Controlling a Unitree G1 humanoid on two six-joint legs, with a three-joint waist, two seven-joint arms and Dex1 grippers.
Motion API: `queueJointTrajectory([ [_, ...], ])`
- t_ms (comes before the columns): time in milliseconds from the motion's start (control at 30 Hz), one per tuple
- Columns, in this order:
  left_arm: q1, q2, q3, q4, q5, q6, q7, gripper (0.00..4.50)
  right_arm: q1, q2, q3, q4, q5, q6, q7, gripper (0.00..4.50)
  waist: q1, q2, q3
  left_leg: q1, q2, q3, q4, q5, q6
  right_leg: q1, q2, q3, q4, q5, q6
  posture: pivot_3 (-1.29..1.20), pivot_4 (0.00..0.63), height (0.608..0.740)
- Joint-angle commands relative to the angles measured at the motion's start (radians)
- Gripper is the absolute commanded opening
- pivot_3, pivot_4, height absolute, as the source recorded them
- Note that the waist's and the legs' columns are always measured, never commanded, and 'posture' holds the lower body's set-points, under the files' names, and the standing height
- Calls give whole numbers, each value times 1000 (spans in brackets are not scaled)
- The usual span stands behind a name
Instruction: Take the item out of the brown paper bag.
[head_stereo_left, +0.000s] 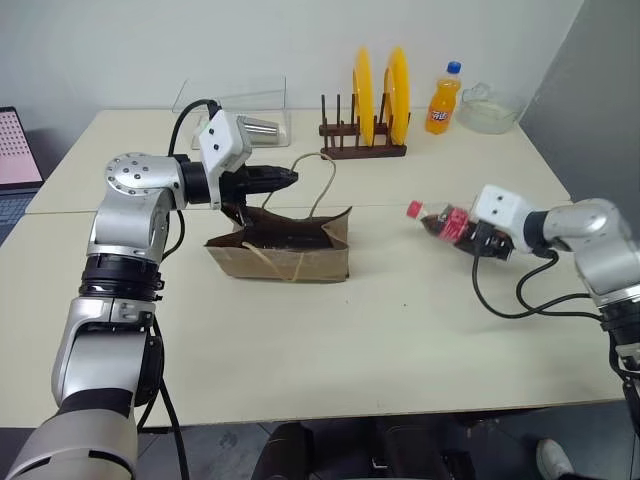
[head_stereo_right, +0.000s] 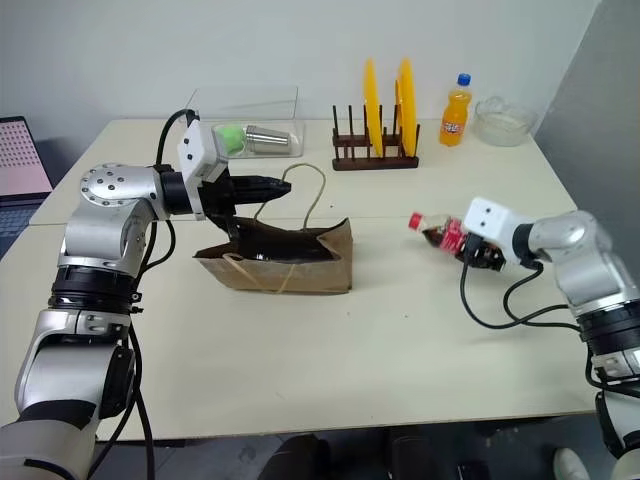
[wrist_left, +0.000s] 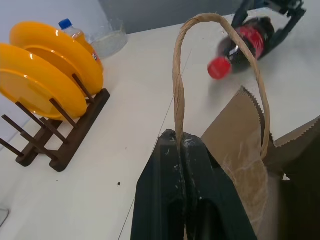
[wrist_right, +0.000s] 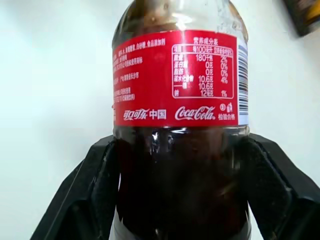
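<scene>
Far left, a laptop (head_stereo_left: 15, 150) is cut off by the picture's edge. Left tool (wrist_left: 182, 145): fingers pressed together, pinching one cord handle (wrist_left: 177, 80) of the bag (head_stereo_left: 300, 258); the loop stands up from the pinch. The bag rests on the surface (head_stereo_left: 300, 350), mouth open; its inside is dark from the head views and cannot be made out. A second handle (head_stereo_left: 268, 262) droops down the near wall. The left wrist view gives the serrated top edge of the bag, close, and a smeared film on the paper that the head views do not resolve.

Behind the bag: a clear box (head_stereo_right: 250, 125), with a green thing and a metal cup in it, seen better from the right eye. Then a wooden rack (head_stereo_left: 362, 148) with two yellow plates (head_stereo_left: 380, 90) on edge, an orange soda bottle (head_stereo_left: 443, 100) and a glass bowl (head_stereo_left: 490, 108).

Right: the bottle (head_stereo_left: 445, 222) is out of the bag, well apart from it, tilted with its red cap toward the bag, above the surface. Right tool (wrist_right: 175, 190): fingers spread wide around the lower body of the bottle, gripping it. Its base is hidden; the right wrist view alone shows the label's print.
</scene>
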Motion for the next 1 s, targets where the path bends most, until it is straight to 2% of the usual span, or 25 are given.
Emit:
queueJointTrajectory([
  [33,7,4,16,-43,-11,-1,8,0,-83,33,18,95,-71,-104,-29,3043,1,0,0,0,0,0,0,0,0,0,0,0,0,1,-1,0,150,740],
  [267,25,5,24,-67,-16,16,18,0,-175,76,47,313,-122,-179,12,3043,10,0,0,-1,-1,0,1,0,-1,0,-1,0,-1,2,-4,0,150,740],
  [400,34,6,24,-77,-20,21,23,0,-204,80,39,380,-124,-218,30,4392,10,0,0,-3,-1,0,1,0,-1,0,-1,-1,-2,2,-4,0,150,740],
  [567,35,8,20,-80,-22,31,21,0,-201,57,18,363,-109,-223,73,4454,9,0,0,-2,-1,0,1,0,0,0,-1,-1,-1,2,-4,0,150,740],
  [700,26,4,10,-81,-18,48,21,0,-103,-62,-127,54,54,-113,205,4454,14,2,1,-3,-1,-1,1,0,0,0,-1,-2,-1,2,-4,0,150,740],
  [800,10,-10,19,-70,-26,61,36,0,53,-86,-323,-283,289,91,220,4454,20,2,1,-5,0,-3,2,0,0,0,-1,-4,-2,2,-3,0,150,740],
  [900,-7,-11,18,-55,-22,61,32,0,208,-13,-487,-578,470,265,108,4454,20,2,1,-5,0,-6,2,0,0,1,-1,-5,-2,2,-3,0,150,740],
  [1000,-27,-12,17,-31,-16,52,28,0,341,108,-543,-814,572,372,-50,4454,21,2,1,-2,0,-6,2,0,0,2,-1,-5,-1,2,-3,0,150,740],
])
